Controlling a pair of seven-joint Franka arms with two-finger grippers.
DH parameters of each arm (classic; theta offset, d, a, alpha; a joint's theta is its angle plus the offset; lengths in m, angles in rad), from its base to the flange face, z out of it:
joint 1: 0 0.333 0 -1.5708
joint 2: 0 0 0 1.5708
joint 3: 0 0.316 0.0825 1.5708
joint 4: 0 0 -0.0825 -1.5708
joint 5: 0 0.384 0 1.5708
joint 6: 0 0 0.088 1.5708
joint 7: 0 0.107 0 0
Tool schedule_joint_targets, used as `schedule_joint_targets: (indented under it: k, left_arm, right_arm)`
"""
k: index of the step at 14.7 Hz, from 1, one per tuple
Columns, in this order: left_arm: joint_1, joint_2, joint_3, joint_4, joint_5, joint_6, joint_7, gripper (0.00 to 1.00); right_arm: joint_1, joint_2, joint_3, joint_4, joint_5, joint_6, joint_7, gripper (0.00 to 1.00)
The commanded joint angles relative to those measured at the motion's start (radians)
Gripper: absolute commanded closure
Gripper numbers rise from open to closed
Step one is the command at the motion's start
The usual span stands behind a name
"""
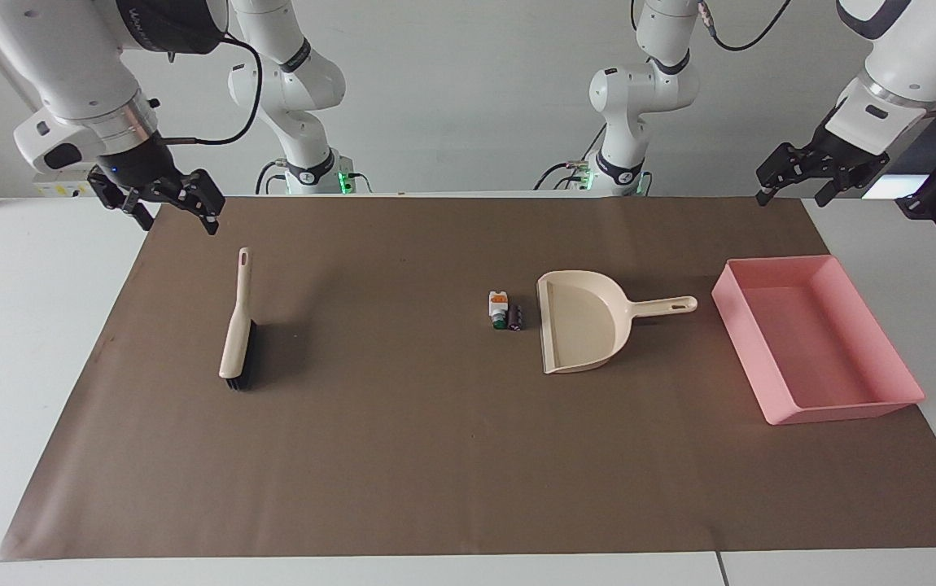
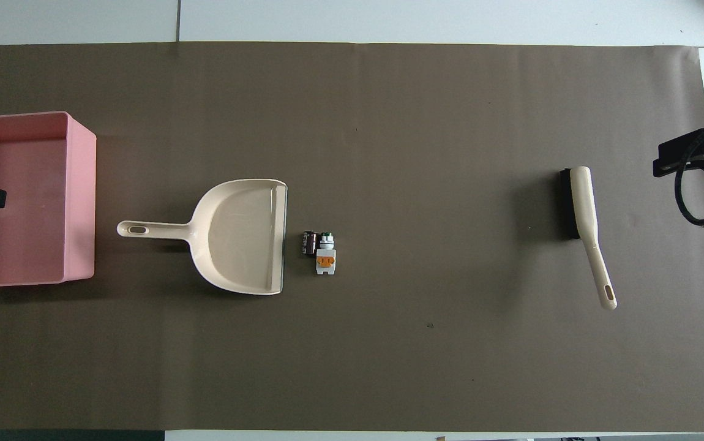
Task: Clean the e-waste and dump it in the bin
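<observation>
The e-waste (image 1: 505,311) is a small white block with orange and green marks plus dark cylinders, lying just beside the open mouth of the cream dustpan (image 1: 582,321); it also shows in the overhead view (image 2: 321,251). The pink bin (image 1: 741,346) stands toward the left arm's end, past the dustpan's handle. My right gripper (image 1: 177,221) is open and empty, raised over the mat's edge near the brush's handle. My left gripper (image 1: 792,198) is open and empty, raised over the pink bin.
A cream brush (image 1: 236,325) with dark bristles lies toward the right arm's end of the brown mat (image 1: 403,456). In the overhead view the dustpan (image 2: 242,236), bin (image 2: 82,196) and brush (image 2: 587,214) lie in one line across the table.
</observation>
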Motion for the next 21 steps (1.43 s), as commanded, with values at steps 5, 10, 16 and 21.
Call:
schedule_joint_targets:
  k: [5, 10, 16, 21]
  left_arm:
    - [-0.002, -0.014, -0.007, -0.024, 0.015, 0.027, -0.014, 0.01]
    - [-0.005, -0.022, -0.008, -0.038, 0.015, 0.045, 0.022, 0.01]
    - [-0.052, -0.038, -0.011, -0.100, 0.015, 0.103, 0.544, 0.01]
    - [-0.084, -0.060, -0.016, -0.244, 0.015, 0.230, 0.866, 0.02]
  right_arm:
    - [-0.002, -0.030, 0.001, -0.044, 0.016, 0.014, -0.013, 0.00]
    - [-0.002, -0.139, 0.001, -0.324, 0.016, 0.223, -0.015, 0.00]
    - [-0.048, -0.184, -0.002, -0.608, 0.017, 0.381, -0.061, 0.00]
    - [-0.102, -0.182, -0.003, -0.788, 0.054, 0.572, -0.166, 0.00]
